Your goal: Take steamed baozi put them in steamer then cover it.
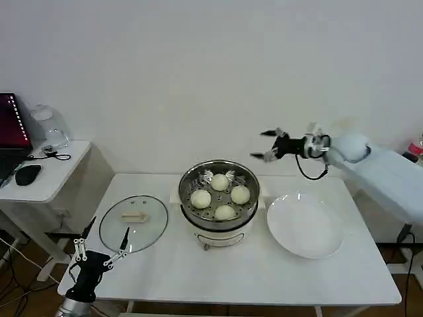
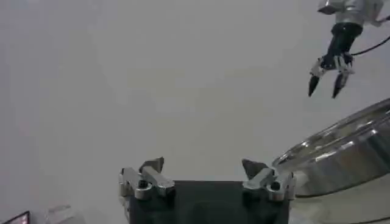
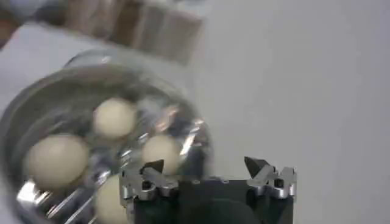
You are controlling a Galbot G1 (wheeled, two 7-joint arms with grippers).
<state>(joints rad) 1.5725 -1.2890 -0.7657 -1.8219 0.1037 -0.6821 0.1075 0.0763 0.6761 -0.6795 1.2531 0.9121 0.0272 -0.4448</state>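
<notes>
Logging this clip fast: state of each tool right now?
Left tool: open, holding nothing, raised at the front left.
Right tool: open, holding nothing, raised beyond the steamer.

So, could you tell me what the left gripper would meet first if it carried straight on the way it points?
Probably the wall: the open left gripper is raised at the table's front-left edge, fingertips aimed slightly upward. It would pass well above the lid's glass.

white arm [image 1: 380, 168], black cable, silver-black claw [image 1: 269, 145]
</notes>
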